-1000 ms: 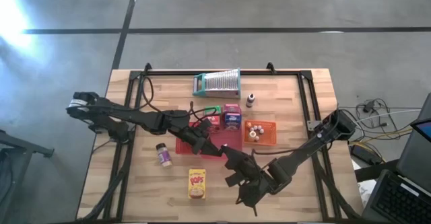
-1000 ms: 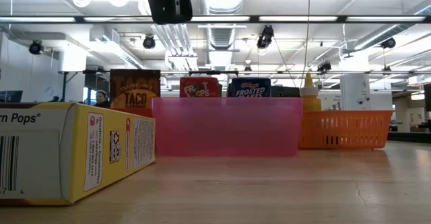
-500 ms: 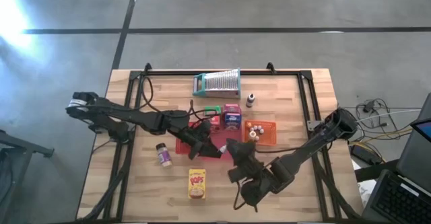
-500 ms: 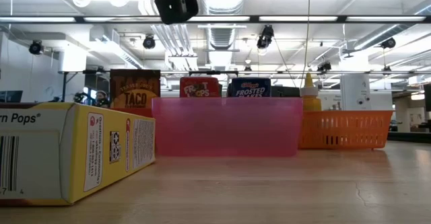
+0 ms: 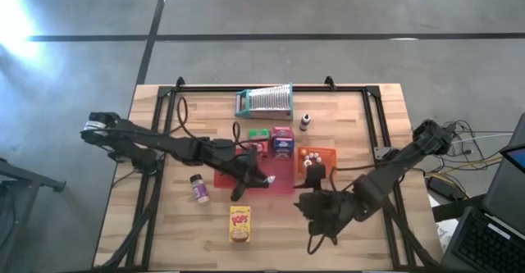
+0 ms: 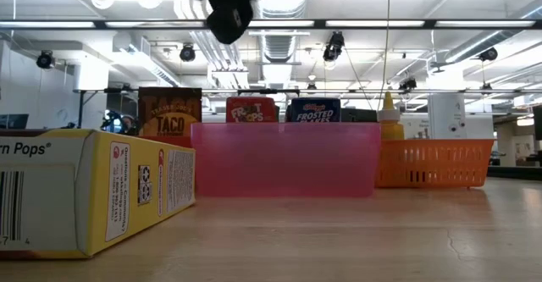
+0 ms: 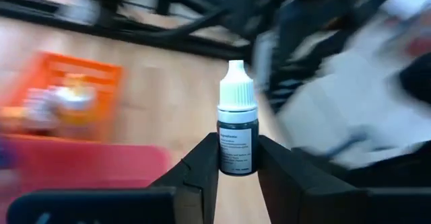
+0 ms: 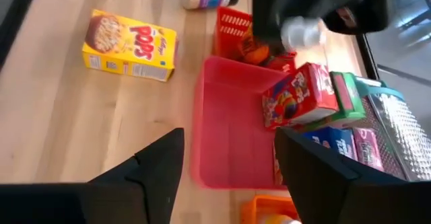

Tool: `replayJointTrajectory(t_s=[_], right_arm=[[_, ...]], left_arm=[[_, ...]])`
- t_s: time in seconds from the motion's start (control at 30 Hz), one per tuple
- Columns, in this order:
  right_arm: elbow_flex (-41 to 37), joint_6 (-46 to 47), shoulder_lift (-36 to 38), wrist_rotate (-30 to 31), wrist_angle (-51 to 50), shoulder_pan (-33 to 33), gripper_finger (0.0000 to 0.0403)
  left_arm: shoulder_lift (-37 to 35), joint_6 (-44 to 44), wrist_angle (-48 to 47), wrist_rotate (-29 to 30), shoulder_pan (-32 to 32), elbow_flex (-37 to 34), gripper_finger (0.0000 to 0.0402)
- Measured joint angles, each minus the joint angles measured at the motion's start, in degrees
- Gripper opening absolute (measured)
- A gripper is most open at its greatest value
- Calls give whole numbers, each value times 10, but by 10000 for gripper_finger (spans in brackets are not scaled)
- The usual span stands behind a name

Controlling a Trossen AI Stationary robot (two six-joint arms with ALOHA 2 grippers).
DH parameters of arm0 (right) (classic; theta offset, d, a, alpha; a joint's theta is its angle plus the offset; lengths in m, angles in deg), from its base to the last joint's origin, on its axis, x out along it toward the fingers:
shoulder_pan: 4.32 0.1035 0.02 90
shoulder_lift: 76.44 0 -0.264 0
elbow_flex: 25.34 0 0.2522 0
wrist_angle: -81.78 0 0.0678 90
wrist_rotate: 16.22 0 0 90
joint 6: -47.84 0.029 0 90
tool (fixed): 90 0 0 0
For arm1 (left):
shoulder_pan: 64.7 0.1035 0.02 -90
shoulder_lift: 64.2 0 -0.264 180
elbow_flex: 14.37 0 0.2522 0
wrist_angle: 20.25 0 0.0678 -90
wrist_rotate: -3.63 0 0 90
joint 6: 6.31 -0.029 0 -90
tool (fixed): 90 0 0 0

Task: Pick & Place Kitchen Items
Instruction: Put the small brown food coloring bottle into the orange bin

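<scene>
My left gripper (image 5: pixel 256 179) hangs over the near part of the pink tray (image 5: pixel 234 175), shut on a small dropper bottle (image 7: pixel 236 130) with a white cap and a dark labelled body. My right gripper (image 8: pixel 229 180) is open and holds nothing; it hovers by the tray's right side (image 5: pixel 308 181) and looks across the tray (image 8: pixel 232 136). A red cereal box (image 8: pixel 300 96) and a green box (image 8: pixel 347 89) lie at the tray's far end. On the wood nearby rest a yellow Pops box (image 5: pixel 239 224) and a spice jar (image 5: pixel 198 188). My left gripper pinches the bottle's dark body (image 7: pixel 236 162) between its two fingers, one on each side. The bottle lies along the fingers, its white cap (image 7: pixel 236 89) sticking out past the tips. The fingers come nearly level from the table's left. The bottle is lifted clear above the pink tray.
An orange tray (image 5: pixel 325 165) with small jars sits right of the pink tray. A purple box (image 5: pixel 283 142), a tiny bottle (image 5: pixel 304 122) and the ribbed silver piece in its teal frame (image 5: pixel 264 101) lie toward the far edge. Bare wood shows at the near left and near right.
My right gripper has drawn away from the left gripper, toward the table's right edge, rolling as it went. My left gripper has stayed over the pink tray and rolled about its own axis with the bottle.
</scene>
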Motion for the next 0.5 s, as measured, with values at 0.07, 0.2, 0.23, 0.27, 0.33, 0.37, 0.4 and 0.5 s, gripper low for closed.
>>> replayJointTrajectory(t_s=[0.07,0.2,0.23,0.27,0.33,0.37,0.4,0.5], right_arm=[[0,-5,3,-1,5,-2,221],[0,-4,4,-3,5,-18,212],[0,0,3,-5,6,-24,211],[0,2,3,-8,6,-31,210],[0,4,3,-29,7,-47,211],[0,3,3,-45,9,-55,213],[0,3,3,-60,11,-65,215],[0,-1,3,-80,26,-85,224]], left_arm=[[0,-55,-21,63,-5,0,94],[4,-156,-37,177,-23,0,94],[4,-178,-36,197,-29,0,94],[7,-199,-33,215,-35,0,94],[9,-232,-29,256,-49,0,94],[12,-243,-31,273,-54,0,94],[17,-252,-25,290,-58,0,94],[35,-271,-23,310,-65,1,94]])
